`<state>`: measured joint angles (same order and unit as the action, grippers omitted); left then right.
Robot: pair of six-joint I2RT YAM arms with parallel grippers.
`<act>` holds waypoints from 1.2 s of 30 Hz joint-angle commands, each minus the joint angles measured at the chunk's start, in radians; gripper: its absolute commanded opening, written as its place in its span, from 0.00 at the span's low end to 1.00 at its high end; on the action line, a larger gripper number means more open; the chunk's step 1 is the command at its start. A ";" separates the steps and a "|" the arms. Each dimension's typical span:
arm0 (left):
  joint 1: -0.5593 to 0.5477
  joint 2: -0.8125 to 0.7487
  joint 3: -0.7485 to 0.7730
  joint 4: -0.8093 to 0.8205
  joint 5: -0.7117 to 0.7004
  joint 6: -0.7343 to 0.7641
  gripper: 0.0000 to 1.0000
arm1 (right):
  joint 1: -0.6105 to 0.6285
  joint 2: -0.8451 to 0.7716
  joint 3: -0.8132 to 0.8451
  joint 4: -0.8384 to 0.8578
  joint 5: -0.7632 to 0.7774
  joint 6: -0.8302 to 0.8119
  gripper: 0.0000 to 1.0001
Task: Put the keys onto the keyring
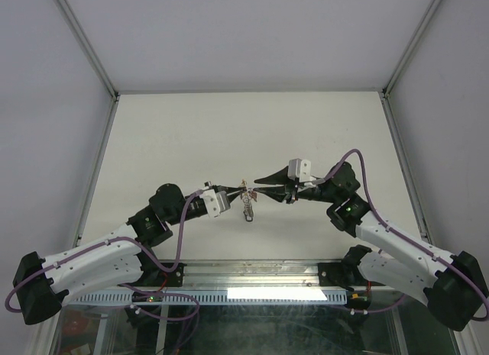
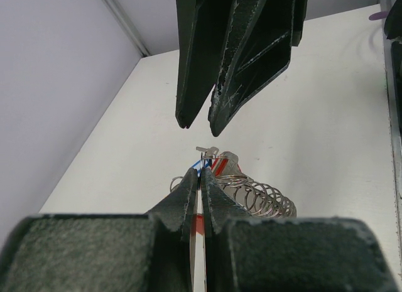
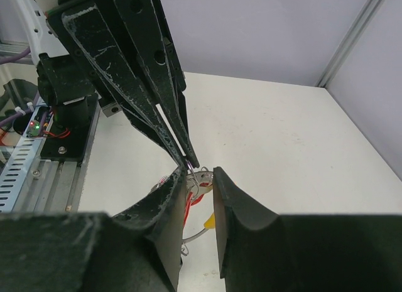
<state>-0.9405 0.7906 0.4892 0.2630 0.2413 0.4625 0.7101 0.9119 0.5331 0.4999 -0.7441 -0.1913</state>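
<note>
A matte off-white tabletop [image 1: 229, 126] lay between plain pale-grey walls [image 1: 46, 103]. Your scuffed black left gripper [image 2: 199, 174] was pinched shut on the thin silvery wire keyring [image 3: 207, 221], whose yellow section hung below its tips. Small silver keys with red and blue plastic tags [image 2: 220, 161] dangled there, between the parted jaws of your right gripper [image 3: 198, 173].
</note>
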 commanded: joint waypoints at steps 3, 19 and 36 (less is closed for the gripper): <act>0.011 -0.021 0.036 0.095 0.027 -0.013 0.00 | 0.000 0.003 0.003 0.022 0.020 -0.011 0.26; 0.017 -0.020 0.035 0.099 0.032 -0.016 0.00 | 0.012 0.057 -0.021 0.046 0.033 -0.021 0.26; 0.019 -0.016 0.035 0.099 0.033 -0.013 0.00 | 0.040 0.084 -0.027 0.078 0.057 -0.019 0.26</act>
<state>-0.9340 0.7906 0.4892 0.2634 0.2459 0.4595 0.7425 1.0065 0.5091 0.5182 -0.7105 -0.2005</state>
